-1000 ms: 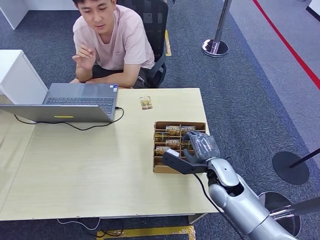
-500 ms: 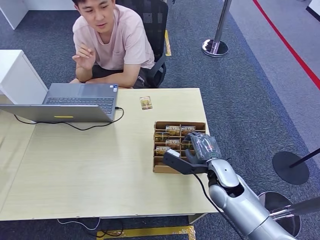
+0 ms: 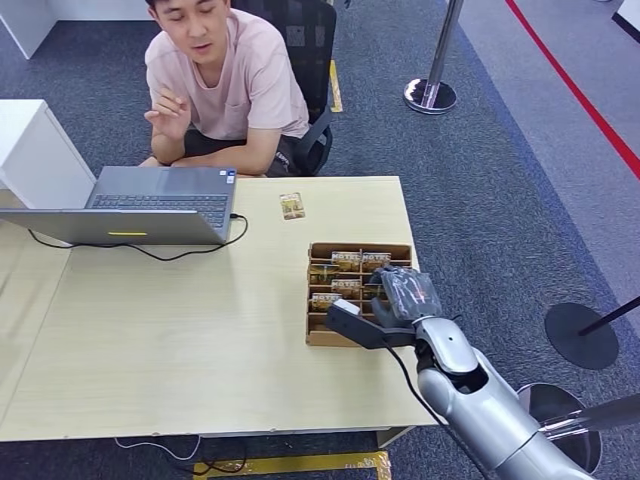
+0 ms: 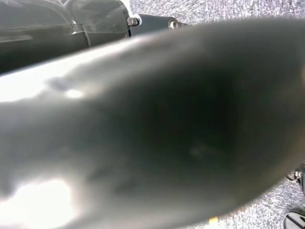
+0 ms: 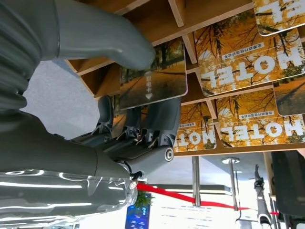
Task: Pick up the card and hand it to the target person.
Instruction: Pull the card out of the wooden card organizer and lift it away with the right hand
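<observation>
Comparing this moment with a second ago, we find our right hand (image 3: 400, 295) at the near right corner of the cardboard card box (image 3: 321, 335), its back tilted a little further toward us and away from the slots. In the right wrist view our thumb presses one face of a card (image 5: 154, 74) and the darker fingers (image 5: 158, 121) curl against the other, so we hold that card pinched, and it stands apart from the other hotel cards lying in their compartments. We judge the pick made and the lift just starting. The box, the laptop (image 3: 151, 200) and the loose card (image 3: 291, 206) lying on the far side of the counter (image 3: 189, 330) have not shifted. The person (image 3: 219, 80) sits behind the far edge, one hand raised near the chest, not reaching out. Of our left hand we cannot tell the state: its wrist view is a blur of our own body.
</observation>
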Tool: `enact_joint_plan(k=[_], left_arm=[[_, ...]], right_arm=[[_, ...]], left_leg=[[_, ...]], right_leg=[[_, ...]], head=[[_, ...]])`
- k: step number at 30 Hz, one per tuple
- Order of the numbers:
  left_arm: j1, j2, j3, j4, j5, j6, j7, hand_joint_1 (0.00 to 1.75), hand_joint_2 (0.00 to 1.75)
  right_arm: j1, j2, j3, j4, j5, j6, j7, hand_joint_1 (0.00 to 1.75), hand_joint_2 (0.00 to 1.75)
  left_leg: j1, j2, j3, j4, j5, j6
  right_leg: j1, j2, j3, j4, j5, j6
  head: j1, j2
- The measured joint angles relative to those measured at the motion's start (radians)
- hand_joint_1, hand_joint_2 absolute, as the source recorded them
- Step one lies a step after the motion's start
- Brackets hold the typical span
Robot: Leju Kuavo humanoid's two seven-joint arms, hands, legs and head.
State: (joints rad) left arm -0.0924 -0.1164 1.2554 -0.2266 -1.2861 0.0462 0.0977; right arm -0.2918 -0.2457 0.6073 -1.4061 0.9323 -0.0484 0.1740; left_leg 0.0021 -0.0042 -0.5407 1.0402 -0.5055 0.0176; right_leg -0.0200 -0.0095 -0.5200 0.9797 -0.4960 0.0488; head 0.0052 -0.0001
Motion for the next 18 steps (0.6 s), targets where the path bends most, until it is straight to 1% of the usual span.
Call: enact_joint_plan(k=[1, 2, 10, 18], left_arm=[[0.0, 0.0, 0.0, 0.0, 0.0, 0.0, -0.003, 0.0, 1.75], [0.0, 0.0, 0.0, 0.0, 0.0, -0.001, -0.007, 0.0, 1.75], [0.0, 0.0, 0.0, 0.0, 0.006, 0.0, -0.018, 0.0, 1.75], [0.001, 0.0, 0.0, 0.0, -0.001, 0.011, -0.037, 0.0, 1.75]], right_arm=[[-0.001, 0.0, 0.0, 0.001, 0.0, 0.0, 0.0, 1.31, 1.75], [-0.002, 0.0, 0.0, 0.001, 0.0, 0.0, 0.0, 1.34, 1.75], [-0.007, 0.0, 0.001, 0.002, 0.001, 0.002, -0.002, 1.4, 1.75], [-0.007, 0.001, 0.006, 0.002, 0.001, 0.002, -0.004, 1.38, 1.75]], left_leg=[[0.0, 0.0, 0.0, 0.0, 0.0, 0.0], [0.0, 0.0, 0.0, 0.0, 0.0, 0.0], [0.0, 0.0, 0.0, 0.0, 0.0, 0.0], [0.0, 0.0, 0.0, 0.0, 0.0, 0.0]], right_leg=[[0.0, 0.0, 0.0, 0.0, 0.0, 0.0], [0.0, 0.0, 0.0, 0.0, 0.0, 0.0], [0.0, 0.0, 0.0, 0.0, 0.0, 0.0], [0.0, 0.0, 0.0, 0.0, 0.0, 0.0]], head=[[0.0, 0.0], [0.0, 0.0], [0.0, 0.0], [0.0, 0.0]])
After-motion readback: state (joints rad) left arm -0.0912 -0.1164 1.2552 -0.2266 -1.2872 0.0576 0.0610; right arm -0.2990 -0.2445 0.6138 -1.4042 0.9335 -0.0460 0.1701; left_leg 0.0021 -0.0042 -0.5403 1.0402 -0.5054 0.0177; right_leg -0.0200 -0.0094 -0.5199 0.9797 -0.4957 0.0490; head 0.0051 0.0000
